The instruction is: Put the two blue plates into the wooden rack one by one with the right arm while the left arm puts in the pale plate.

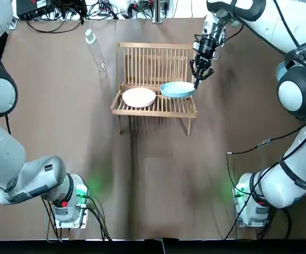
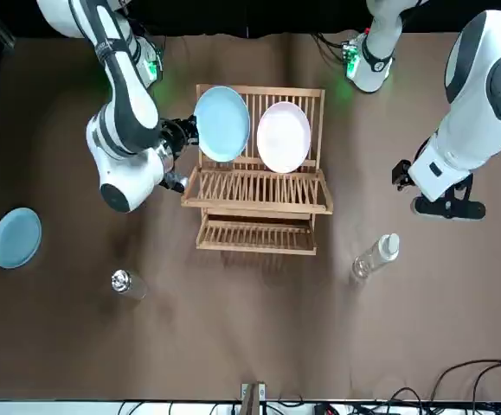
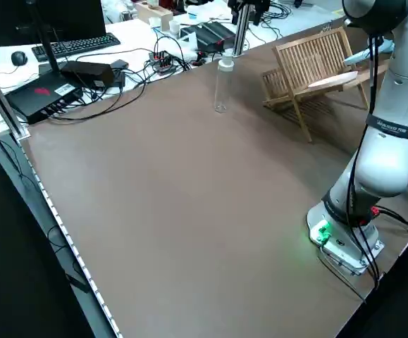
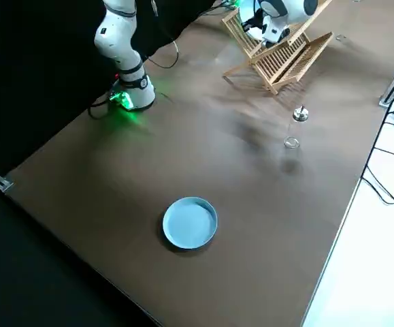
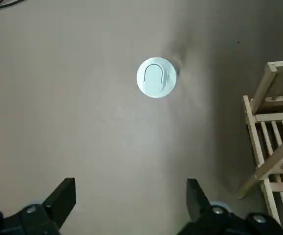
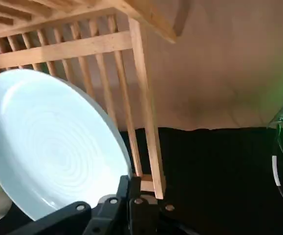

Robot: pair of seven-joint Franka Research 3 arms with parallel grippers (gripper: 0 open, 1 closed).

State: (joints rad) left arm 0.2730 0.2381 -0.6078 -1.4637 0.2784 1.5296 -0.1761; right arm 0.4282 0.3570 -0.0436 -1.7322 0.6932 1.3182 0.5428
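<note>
Right tool (image 1: 196,80) on blue plate (image 1: 177,89) — fingertips obscured

The right arm (image 1: 295,95) rises from its base at the near edge of the counter (image 1: 158,180), arches far over and bends its wrist down. The right tool (image 1: 197,79) has its fingers pinched together, apparently on the rim of the blue plate (image 1: 177,89). The left arm (image 1: 26,180) folds up on its own side, and the left tool (image 5: 130,185) points down, fingers spread wide.
</note>
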